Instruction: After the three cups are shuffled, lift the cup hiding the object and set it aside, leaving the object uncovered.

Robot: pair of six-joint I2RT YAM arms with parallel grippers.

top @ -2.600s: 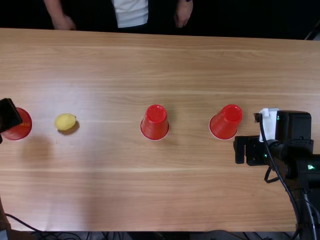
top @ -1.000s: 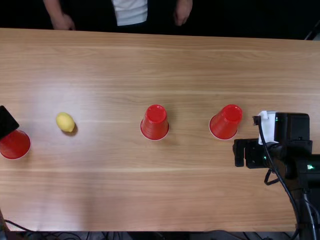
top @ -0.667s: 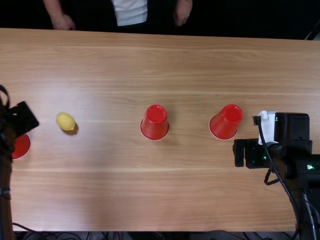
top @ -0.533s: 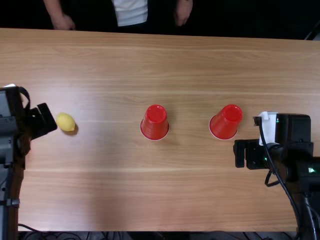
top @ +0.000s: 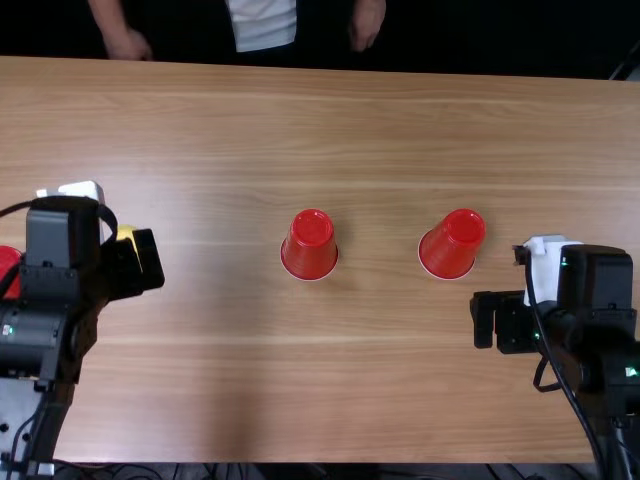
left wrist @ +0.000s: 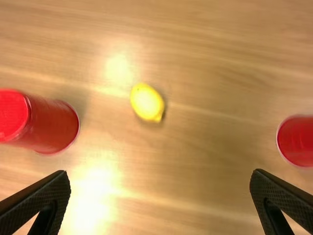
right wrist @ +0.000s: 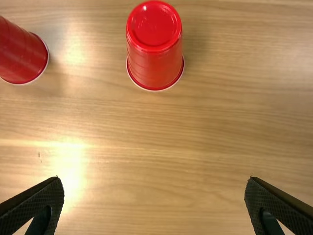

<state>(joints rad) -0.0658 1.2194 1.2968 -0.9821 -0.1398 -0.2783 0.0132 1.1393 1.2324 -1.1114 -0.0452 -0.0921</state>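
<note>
- Top view: the lemon (top: 124,234) lies uncovered on the table (top: 320,130), toward its left end. The left gripper (top: 95,265) hangs right above it, so that just a small yellow part is seen beside one black finger.
- The third cup (top: 7,270) stands at the left border, apart from the lemon. The middle cup (top: 310,245) and the right cup (top: 452,243) stand mouth down, well apart from each other.
- The right gripper (top: 497,322) is near the right cup and does not touch it.
- Left wrist view: the two fingers of the left gripper are spread wide and carry nothing. The lemon (left wrist: 146,103) lies on the bare wood between them. The third cup (left wrist: 39,122) is on one side, and on the other side is a part of another red cup, I believe the middle one.
- Right wrist view: the fingers of the right gripper are also wide apart and empty. The right cup (right wrist: 154,46) stands straight ahead of them.
- My judgement: the task is almost finished, and the step in hand is to take the left arm away.
- To do this well, the arm should first go straight up, with the fingers left spread and no sideways sweep.
- The lemon rolls easily, and the light third cup is close to the table's edge.
- The right arm has no reason to come closer to its cups.
</note>
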